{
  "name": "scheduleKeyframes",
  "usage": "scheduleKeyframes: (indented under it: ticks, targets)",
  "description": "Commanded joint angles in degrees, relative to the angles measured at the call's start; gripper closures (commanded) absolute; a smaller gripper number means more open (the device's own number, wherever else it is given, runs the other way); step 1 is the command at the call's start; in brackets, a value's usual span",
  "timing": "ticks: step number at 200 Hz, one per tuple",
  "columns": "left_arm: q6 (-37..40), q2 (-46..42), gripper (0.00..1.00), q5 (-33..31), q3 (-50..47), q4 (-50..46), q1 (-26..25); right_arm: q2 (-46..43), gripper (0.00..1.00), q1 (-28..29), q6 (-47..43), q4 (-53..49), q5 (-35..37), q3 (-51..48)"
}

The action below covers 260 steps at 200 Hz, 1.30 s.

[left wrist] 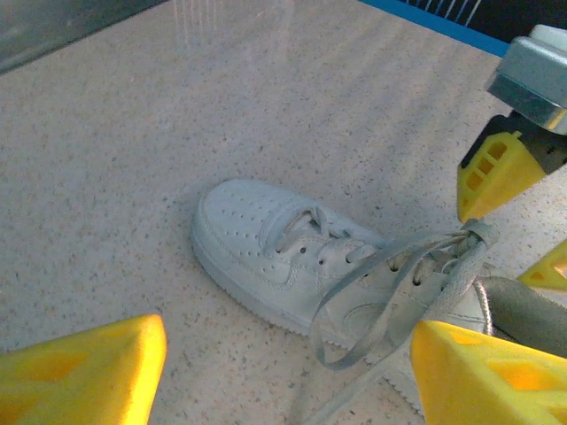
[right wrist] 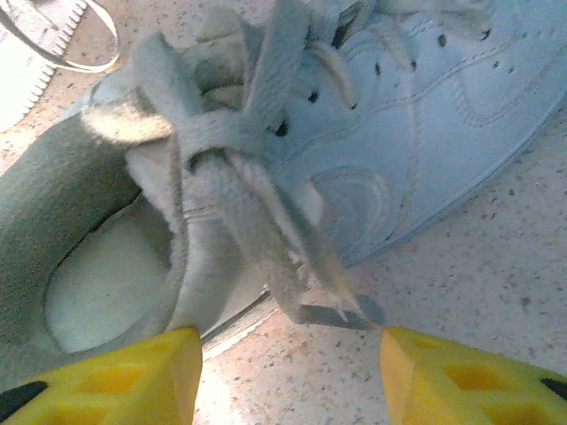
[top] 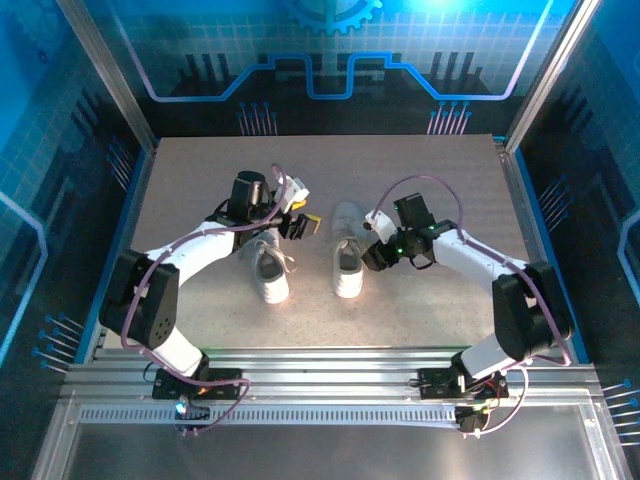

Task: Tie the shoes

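Two white shoes lie side by side mid-table, the left shoe (top: 271, 272) and the right shoe (top: 347, 258). My left gripper (top: 303, 224) hovers between their toes, open; in the left wrist view its yellow fingers (left wrist: 84, 372) stand wide apart over the table beside the right shoe (left wrist: 283, 257), whose lace loop (left wrist: 354, 332) droops between them. My right gripper (top: 371, 245) sits at that shoe's right side, open. Its fingers (right wrist: 106, 376) flank bare table, with the bunched laces (right wrist: 257, 221) hanging just ahead. One finger (left wrist: 492, 168) of the right gripper nearly touches the lace crossing (left wrist: 478, 233).
The speckled table (top: 200, 190) is walled by blue panels and metal posts. The left shoe's sole (right wrist: 31, 53) and a loose lace (right wrist: 93, 40) lie close to the right shoe's heel.
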Motion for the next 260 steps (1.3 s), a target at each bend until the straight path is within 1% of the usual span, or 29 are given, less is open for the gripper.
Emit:
scheduleKeyframes:
  ticks: [1,20,31,46,68,78,87,98,116,139,175,191,205,218,236,260]
  targets:
    - [7.1,0.7,0.28,5.7,0.2,1.3,0.5,2.0,0.48,0.5,-1.3,2.4,2.9,1.5]
    - [9.9,0.8,0.29,6.6,0.4,0.1,0.5,2.8,0.52,0.6,-1.8,1.9,2.7,2.2]
    - [11.4,0.8,0.30,7.0,-0.2,0.7,0.7,2.9,0.57,0.6,-2.2,1.7,2.8,2.2]
    - [11.6,1.0,0.35,7.5,-1.4,3.4,1.3,2.5,0.64,1.0,-2.7,1.3,4.7,2.3]
    - [10.5,2.0,0.41,11.6,-2.1,6.9,3.6,0.0,0.74,2.0,-4.1,1.9,8.1,1.0]
    - [10.8,2.4,0.43,12.0,-2.3,8.1,4.2,-1.4,0.79,2.2,-4.8,2.1,8.5,0.3]
    - [11.8,2.6,0.44,12.2,-2.2,8.3,4.6,-2.6,0.86,2.2,-5.4,2.1,9.0,-0.1]
    - [14.0,3.0,0.44,11.9,-1.7,7.1,4.6,-3.4,0.92,2.3,-6.1,1.9,9.4,-0.3]
    - [17.9,3.5,0.43,11.5,-0.7,5.1,4.6,-4.0,1.00,2.2,-7.0,1.3,9.9,-0.4]
    - [23.9,4.4,0.39,11.6,-0.1,2.9,4.6,-3.8,1.00,2.3,-7.7,0.5,9.6,0.2]
    - [29.1,7.1,0.38,13.7,3.4,-4.1,4.4,-3.1,1.00,2.3,-8.0,0.2,8.7,0.8]
    - [32.8,8.2,0.38,13.7,4.1,-7.1,3.8,-2.7,0.89,2.3,-8.3,0.1,7.5,0.7]
    - [35.9,9.2,0.38,12.9,4.3,-9.0,3.1,-2.3,0.75,2.4,-8.5,0.1,6.3,0.7]
    - [38.0,10.3,0.38,12.2,5.0,-11.0,2.4,-1.6,0.68,2.6,-8.7,0.1,5.6,0.8]
    - [38.6,11.3,0.38,11.1,5.4,-11.2,1.5,-0.1,0.62,3.2,-8.8,-0.1,5.1,1.7]
    - [38.5,11.9,0.38,10.5,5.1,-9.4,1.0,2.2,0.61,3.7,-8.8,-0.2,5.0,2.9]
